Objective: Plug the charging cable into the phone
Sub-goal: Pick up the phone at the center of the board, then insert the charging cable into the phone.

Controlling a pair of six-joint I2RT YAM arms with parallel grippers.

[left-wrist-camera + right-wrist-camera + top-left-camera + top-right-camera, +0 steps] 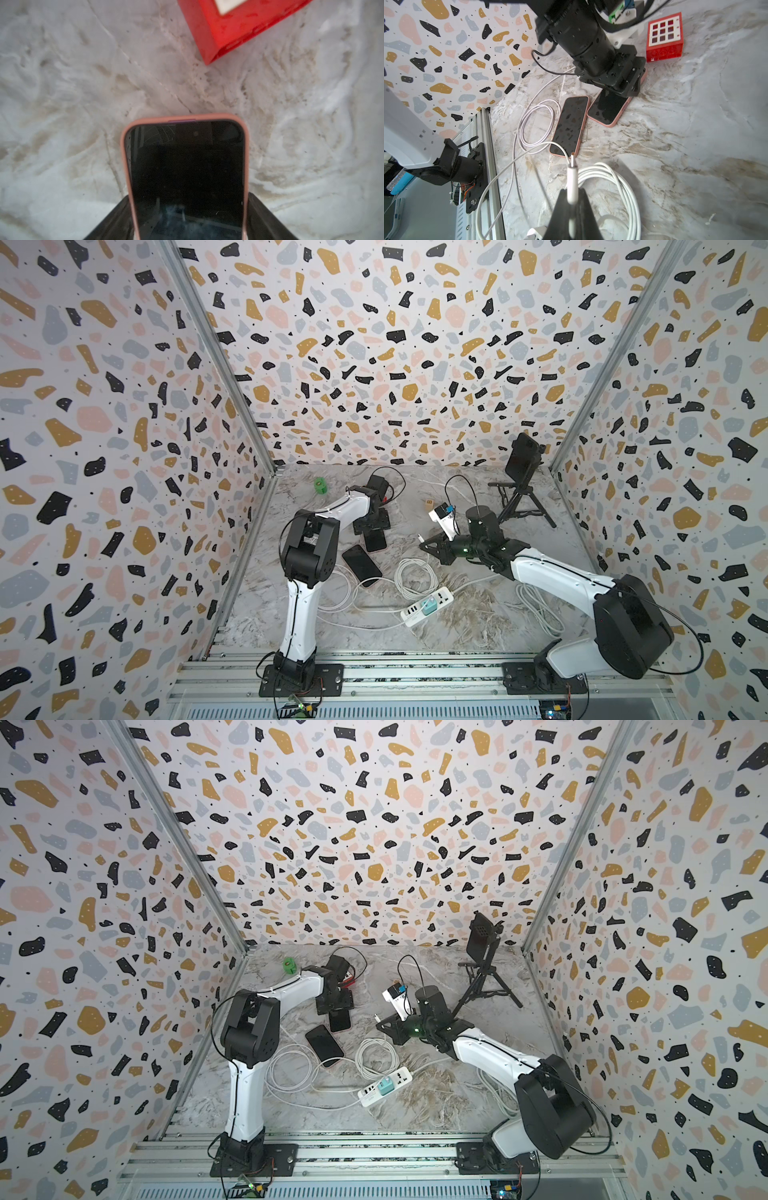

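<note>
Toward the far middle of the tabletop (478, 614), the phone (187, 170) lies flat, screen up, in its pink case, with the left tool (189, 195) straddling it. The dark fingers (261, 214) sit apart, one at each long edge of the case. I cannot tell whether they pinch it or only flank it.

The right tool (572, 191) is clamped on the white plug (571, 176) of the charging cable, its metal tip sticking out past the fingertips. In both top views the plug hangs above the tabletop, near the phone but clear of it, with bare marble between them.

From the left wrist I get only the phone's far end, with a red box (239, 27) lying beyond it. The near end is cut off there. The right wrist shows that near end poking out from under the left tool. It also shows a second phone (569, 124) just beside it, angled away, with a white cable running up to its own near end. I cannot make out a port on either phone. Only the top views show the power strip (426, 605), a green roll (320, 485) and a tripod (521, 497) near the back wall.

The phone sits well away from the walls. The second phone and loose cable loops crowd its near left side. The side facing the plug is open.
</note>
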